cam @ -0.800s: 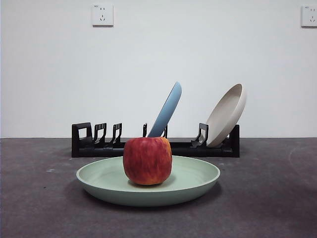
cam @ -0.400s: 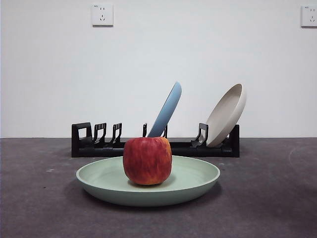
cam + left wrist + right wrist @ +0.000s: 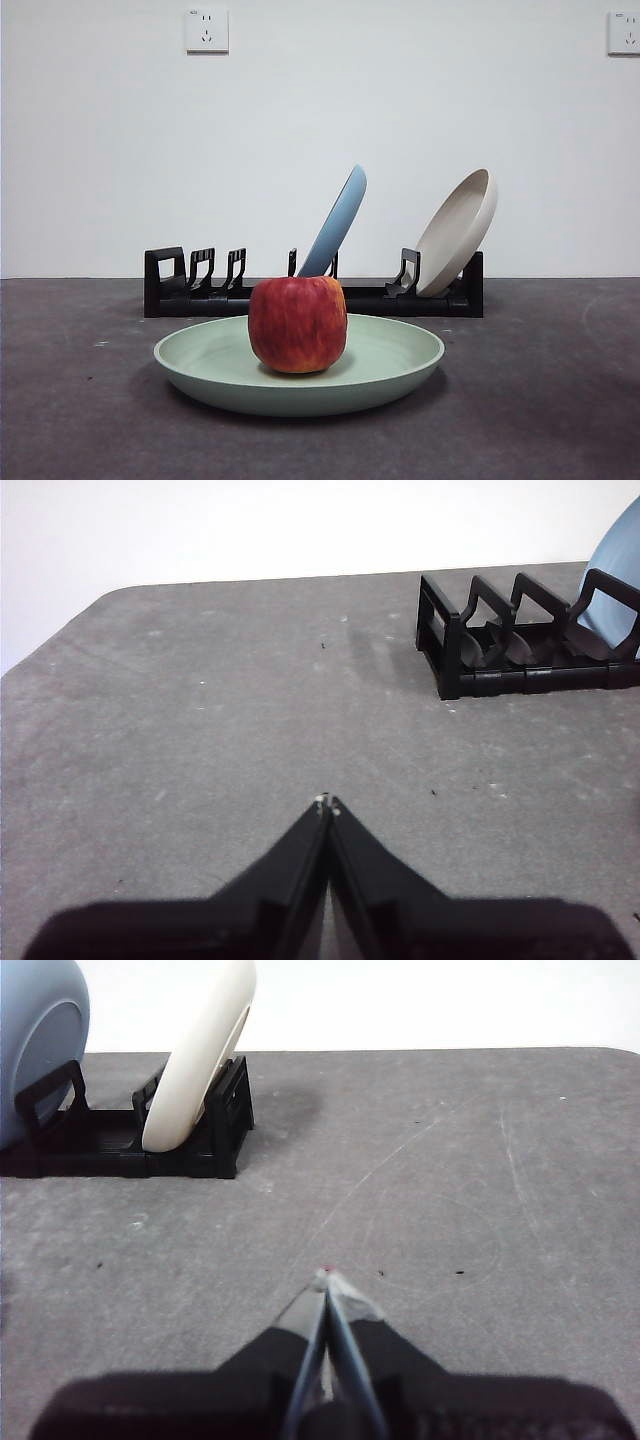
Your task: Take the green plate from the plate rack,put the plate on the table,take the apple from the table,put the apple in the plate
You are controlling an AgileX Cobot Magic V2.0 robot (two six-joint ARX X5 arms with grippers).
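Broadly, the table [image 3: 560, 400] is a dark grey, rough matte surface running back to a plain white wall [image 3: 320, 130]. Across its rear stands the plate rack [image 3: 200, 285], long, low and black, with its upright holders at the left end bare. A blue plate [image 3: 338, 225] leans in a middle slot and a beige plate [image 3: 458, 232] leans at the right end, both tilted toward the right. In front of the rack, flat on the table, lies the green plate [image 3: 400, 365], and the apple [image 3: 298, 323] sits upright in it, slightly left of its middle, red with yellow-orange streaks. Two white wall sockets [image 3: 207, 30] hang high on the wall; no readable writing shows on them or on anything else. The left gripper [image 3: 327, 805] hovers over bare table near the rack's empty end, its jaws pressed together. The right gripper [image 3: 325, 1282] hovers over bare table beside the beige plate's end, jaws likewise closed tip to tip.
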